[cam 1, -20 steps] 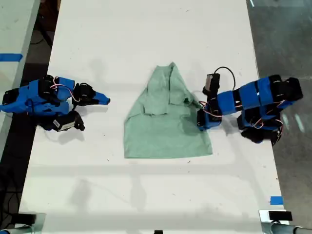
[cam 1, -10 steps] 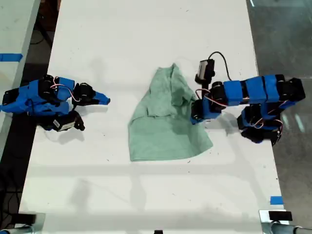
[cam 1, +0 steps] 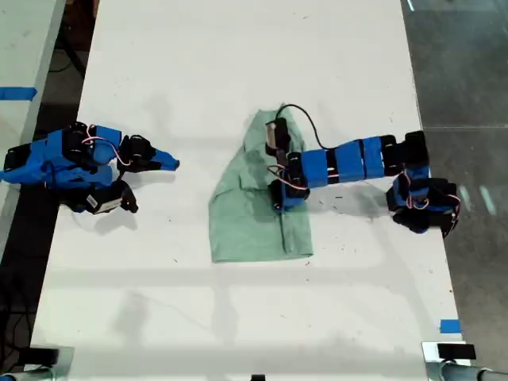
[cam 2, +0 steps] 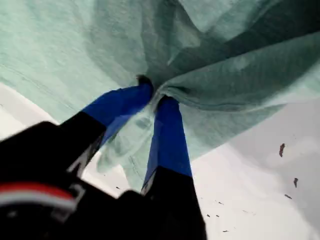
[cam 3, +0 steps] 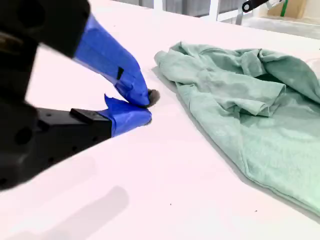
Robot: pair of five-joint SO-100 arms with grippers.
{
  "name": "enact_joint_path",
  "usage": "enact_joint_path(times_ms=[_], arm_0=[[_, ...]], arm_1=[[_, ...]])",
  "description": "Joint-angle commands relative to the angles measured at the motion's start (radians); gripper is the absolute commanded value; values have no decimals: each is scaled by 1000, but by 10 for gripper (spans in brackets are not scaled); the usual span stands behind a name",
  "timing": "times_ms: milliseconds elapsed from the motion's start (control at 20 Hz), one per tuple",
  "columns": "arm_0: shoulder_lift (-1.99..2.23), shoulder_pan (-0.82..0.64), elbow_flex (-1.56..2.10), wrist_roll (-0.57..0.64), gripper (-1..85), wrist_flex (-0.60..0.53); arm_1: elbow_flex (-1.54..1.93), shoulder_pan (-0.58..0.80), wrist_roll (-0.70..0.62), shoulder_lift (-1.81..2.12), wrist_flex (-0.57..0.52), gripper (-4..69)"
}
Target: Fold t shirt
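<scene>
The pale mint-green t shirt (cam 1: pixel 246 226) lies on the white table (cam 1: pixel 238 63), with its side on the exterior view's right folded over toward the middle. My first gripper (cam 1: pixel 278 194) reaches in from the exterior view's right and hovers over the shirt's middle. In the first wrist view it (cam 2: pixel 155 97) is shut on a bunched pinch of the t shirt (cam 2: pixel 225 75). My second gripper (cam 1: pixel 175 164) rests on the table at the exterior view's left, apart from the cloth. Its jaws (cam 3: pixel 147 107) are shut on nothing, and the t shirt (cam 3: pixel 250 130) lies beyond them.
A strip of blue tape (cam 1: pixel 450 326) marks the table near its edge on the exterior view's right. Another blue strip (cam 1: pixel 17 93) sits on a neighbouring surface at the exterior view's left. Dark floor borders the table on both sides.
My first gripper has carried the shirt's edge toward the exterior view's left, laying that side over the middle and narrowing the shirt. The second arm has not moved.
</scene>
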Motion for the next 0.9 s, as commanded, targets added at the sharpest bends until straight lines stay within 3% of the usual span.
enact_joint_path(times_ms=[0,300,500,550,650,850], arm_0=[[9,-2,9,-8,1,5],[9,-2,8,-6,1,6],[9,-2,8,-8,1,6],[9,-2,8,-8,1,6],[9,-2,8,-8,1,6],[9,-3,9,-11,1,6]], arm_1=[[-86,-9,15,26,18,309],[-9,-8,60,371,218,297],[304,25,89,724,229,291],[420,35,94,821,204,269],[712,51,77,1031,74,37],[1201,54,97,1350,-164,16]])
